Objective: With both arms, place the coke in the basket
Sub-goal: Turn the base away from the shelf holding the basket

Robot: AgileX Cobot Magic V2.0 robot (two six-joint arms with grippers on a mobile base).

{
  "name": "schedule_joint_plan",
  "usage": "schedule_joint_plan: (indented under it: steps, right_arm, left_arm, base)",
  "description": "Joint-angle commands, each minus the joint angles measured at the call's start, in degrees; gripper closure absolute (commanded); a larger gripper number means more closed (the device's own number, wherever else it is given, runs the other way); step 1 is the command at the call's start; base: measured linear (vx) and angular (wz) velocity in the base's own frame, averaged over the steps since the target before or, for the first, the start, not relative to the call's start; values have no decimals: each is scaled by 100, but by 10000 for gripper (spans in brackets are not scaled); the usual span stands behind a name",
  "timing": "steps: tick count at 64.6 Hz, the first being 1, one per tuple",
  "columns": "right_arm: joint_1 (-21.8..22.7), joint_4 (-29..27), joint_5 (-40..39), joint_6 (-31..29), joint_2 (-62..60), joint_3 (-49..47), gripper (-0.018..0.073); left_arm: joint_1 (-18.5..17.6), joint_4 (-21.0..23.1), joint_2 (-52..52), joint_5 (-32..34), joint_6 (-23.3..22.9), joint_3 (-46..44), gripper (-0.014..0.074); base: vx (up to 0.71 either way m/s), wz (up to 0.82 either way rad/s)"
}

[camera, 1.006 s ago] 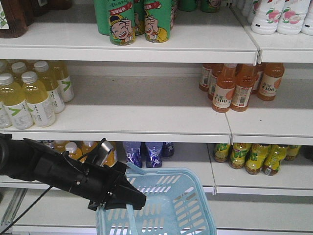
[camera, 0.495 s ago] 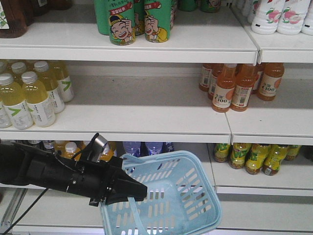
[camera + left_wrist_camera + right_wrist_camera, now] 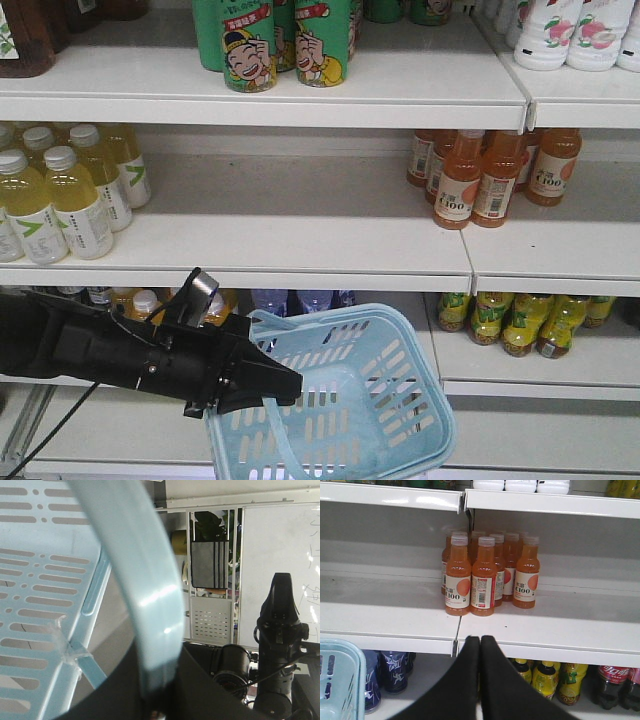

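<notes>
Basket [image 3: 385, 385], pale blue and tilted, hangs low before the shelves [image 3: 250, 250], its loop handle [image 3: 145, 580] pinched tight in the left hand [image 3: 283, 386] that reaches in from the left side. Off to the right, the right hand [image 3: 480, 647] has its fingers pressed together on nothing and points at the orange bottles [image 3: 482, 577], with the basket's corner low at its left.

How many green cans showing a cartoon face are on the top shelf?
2: the left can and the right can, side by side at the top shelf front. Other green cans behind may hide more faces.
</notes>
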State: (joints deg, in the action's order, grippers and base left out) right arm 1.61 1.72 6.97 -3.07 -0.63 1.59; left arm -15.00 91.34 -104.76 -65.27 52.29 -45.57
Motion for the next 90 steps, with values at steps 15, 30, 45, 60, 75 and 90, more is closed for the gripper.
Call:
schedule_joint_plan:
  steps: [15, 30, 45, 60, 75, 90]
  right_arm:
    - [27, 21, -448, -32, -70, 46, 569]
    - [27, 21, -448, -32, -70, 46, 569]
    - [27, 21, -448, -32, -70, 46, 569]
    - [27, 21, -448, -32, -70, 46, 569]
    - [27, 21, -448, -32, -70, 46, 569]
    - [27, 21, -448, -32, -70, 46, 569]
  left_arm:
    - [-39, 383, 300, -569, 65, -87, 603]
    - [-39, 383, 300, -569, 65, -87, 603]
    - [-39, 383, 300, -562, 65, -87, 603]
    - [-39, 383, 300, -562, 65, -87, 603]
    - [-39, 383, 300, -562, 65, -87, 603]
    - [-39, 383, 300, -562, 65, -87, 603]
  base:
    - [0, 0]
    - [0, 0]
    - [-2, -6]
    - [-5, -22]
    - [-8, -41]
    - [-12, -46]
